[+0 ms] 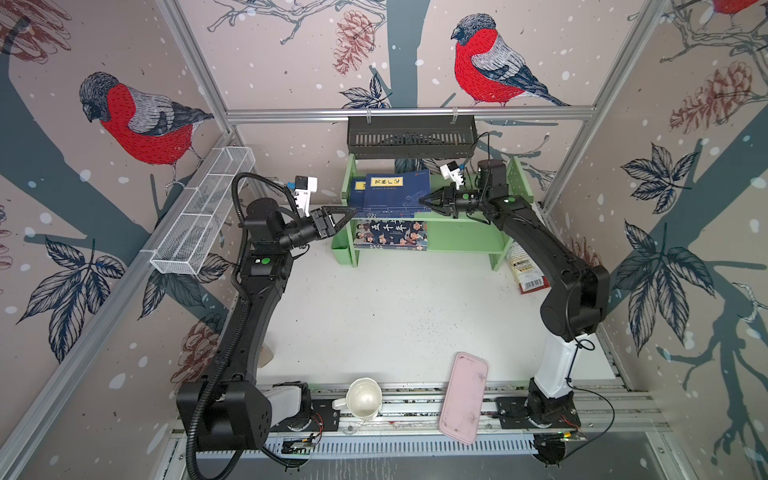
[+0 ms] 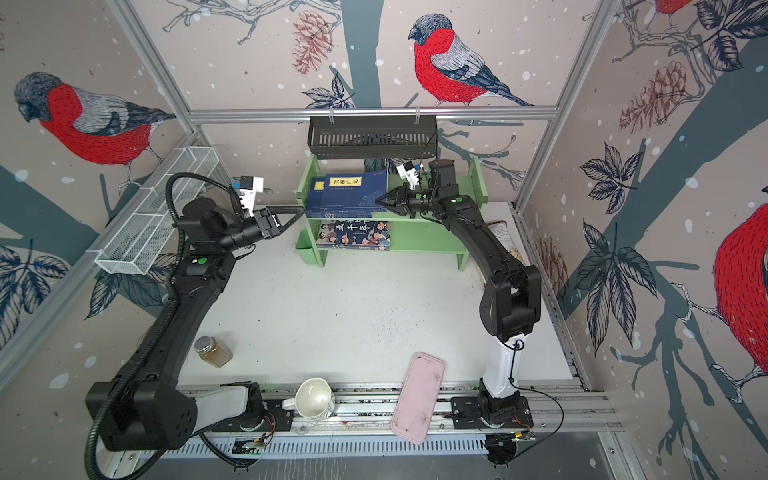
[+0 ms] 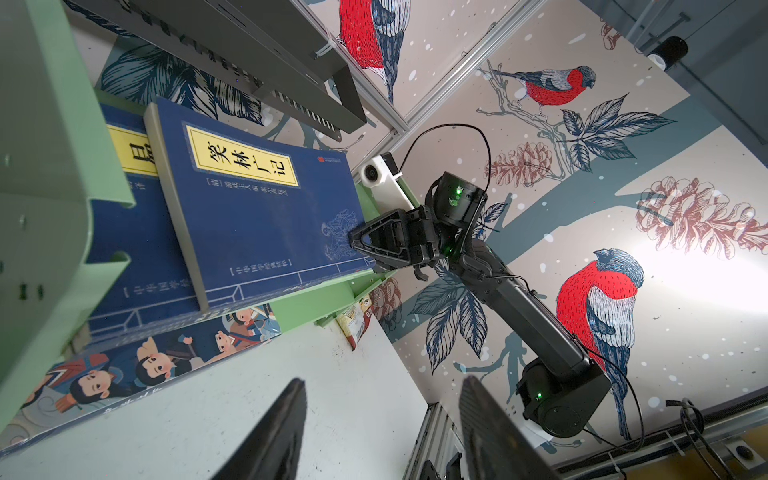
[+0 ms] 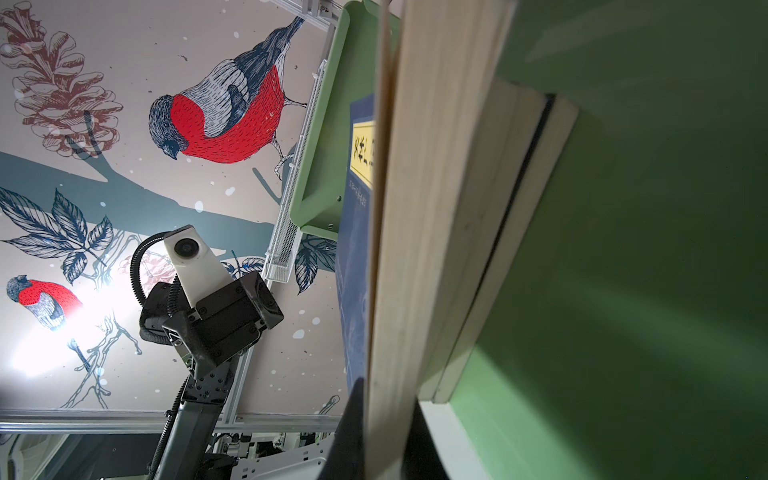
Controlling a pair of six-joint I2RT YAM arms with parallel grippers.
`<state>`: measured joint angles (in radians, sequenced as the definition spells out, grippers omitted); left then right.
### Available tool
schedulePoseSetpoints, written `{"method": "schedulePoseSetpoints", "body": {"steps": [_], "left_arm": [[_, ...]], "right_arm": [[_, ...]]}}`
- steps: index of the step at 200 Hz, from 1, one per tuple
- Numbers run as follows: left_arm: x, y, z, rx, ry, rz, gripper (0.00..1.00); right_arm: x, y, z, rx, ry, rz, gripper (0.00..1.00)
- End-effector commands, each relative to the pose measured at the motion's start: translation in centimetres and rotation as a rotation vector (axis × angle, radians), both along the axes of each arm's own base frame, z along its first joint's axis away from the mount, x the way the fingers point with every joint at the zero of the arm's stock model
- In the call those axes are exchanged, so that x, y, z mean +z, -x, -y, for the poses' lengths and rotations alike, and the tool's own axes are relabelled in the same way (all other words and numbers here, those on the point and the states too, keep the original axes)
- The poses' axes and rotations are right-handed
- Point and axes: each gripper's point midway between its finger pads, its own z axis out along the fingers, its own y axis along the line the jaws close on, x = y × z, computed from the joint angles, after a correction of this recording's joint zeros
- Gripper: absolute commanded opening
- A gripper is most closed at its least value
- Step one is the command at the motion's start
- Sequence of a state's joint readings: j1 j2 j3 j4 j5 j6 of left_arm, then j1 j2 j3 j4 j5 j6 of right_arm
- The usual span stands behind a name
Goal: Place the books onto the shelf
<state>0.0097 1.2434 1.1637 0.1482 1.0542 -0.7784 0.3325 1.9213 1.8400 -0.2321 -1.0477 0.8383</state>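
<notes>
The top navy book (image 1: 395,189) lies askew on the other navy books on the upper tier of the shelf (image 1: 521,183). Its free edge is straight ahead of my right gripper (image 1: 424,200), whose jaws pinch it, with the pages showing between the fingers in the wrist view. The cartoon book (image 1: 390,235) sits one tier below that gripper. I judge this to be the seating step: next I must square the book on the stack, release it and back straight out without dragging it. My left gripper (image 1: 351,212) hangs half spread and empty beside the shelf's left end panel.
</notes>
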Motion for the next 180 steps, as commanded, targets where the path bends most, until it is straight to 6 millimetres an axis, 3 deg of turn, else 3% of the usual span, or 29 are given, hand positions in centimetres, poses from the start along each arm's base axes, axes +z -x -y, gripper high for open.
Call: {"method": "schedulePoseSetpoints", "body": {"steps": [1, 180], "left_arm": [[0.95, 0.39, 0.09, -0.017, 0.002, 0.055, 0.6], [0.74, 0.45, 0.17, -0.026, 0.011, 0.047, 0.6]], "right_arm": [[0.64, -0.24, -0.19, -0.001, -0.015, 0.031, 0.05], [0.1, -0.91, -0.87, -0.013, -0.028, 0.008, 0.03]]}}
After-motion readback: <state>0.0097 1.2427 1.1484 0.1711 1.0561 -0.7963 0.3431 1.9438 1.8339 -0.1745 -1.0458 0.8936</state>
